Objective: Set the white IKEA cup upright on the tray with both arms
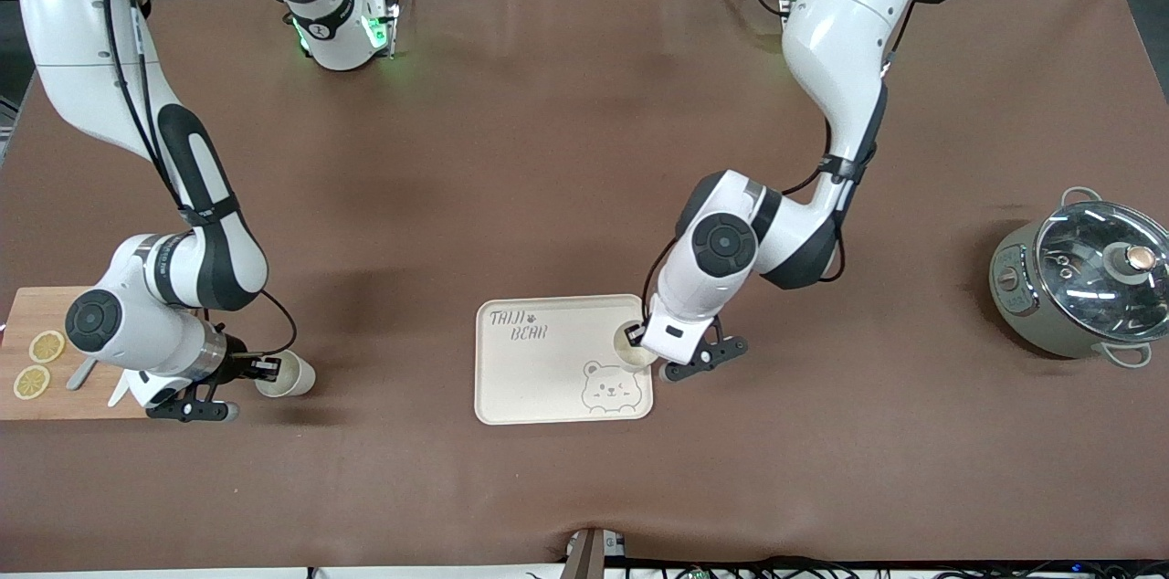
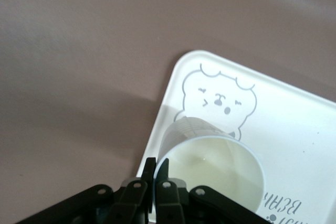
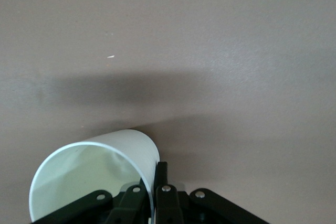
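A cream tray (image 1: 539, 378) with a bear drawing lies near the table's middle. One white cup (image 1: 632, 351) is held just above the tray, at its edge toward the left arm's end, mouth up. My left gripper (image 1: 633, 334) is shut on this cup's rim, one finger inside and one outside. The left wrist view shows that gripper (image 2: 156, 169), the cup (image 2: 215, 166) and the tray (image 2: 294, 114). A second white cup (image 1: 292, 375) is tipped over on the brown table. My right gripper (image 1: 268, 367) is shut on its rim, as the right wrist view shows of the gripper (image 3: 156, 174) and cup (image 3: 89, 177).
A wooden cutting board (image 1: 36, 314) with two lemon slices (image 1: 46, 346) lies at the right arm's end, right beside the right gripper. A grey pot with a glass lid (image 1: 1082, 282) stands at the left arm's end.
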